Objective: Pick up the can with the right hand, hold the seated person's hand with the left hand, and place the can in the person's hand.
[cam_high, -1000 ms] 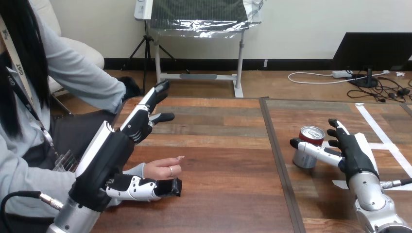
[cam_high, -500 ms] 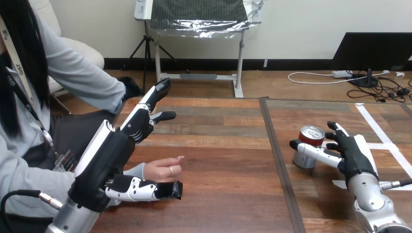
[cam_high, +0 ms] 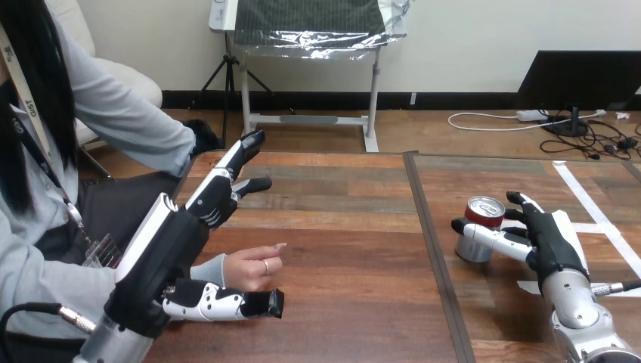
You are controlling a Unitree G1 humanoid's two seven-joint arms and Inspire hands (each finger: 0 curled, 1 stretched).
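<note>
A silver can with a red top stands upright on the right half of the wooden table. My right hand is just right of it, open. Its thumb lies across the can's near side and its fingers reach past the can's right side. My left hand hovers at the table's left, open, with straight fingers pointing away and the thumb stretched out low. The person's hand rests on the table between those fingers and the thumb, just above the thumb. I cannot tell whether they touch.
A dark seam divides the table into two halves. White tape lines cross the right half near my right hand. The person sits at the left side, one grey-sleeved arm above my left hand.
My left hand has barely moved, its thumb still below the person's hand in my view. My right hand has edged slightly closer around the can. The can has not moved.
</note>
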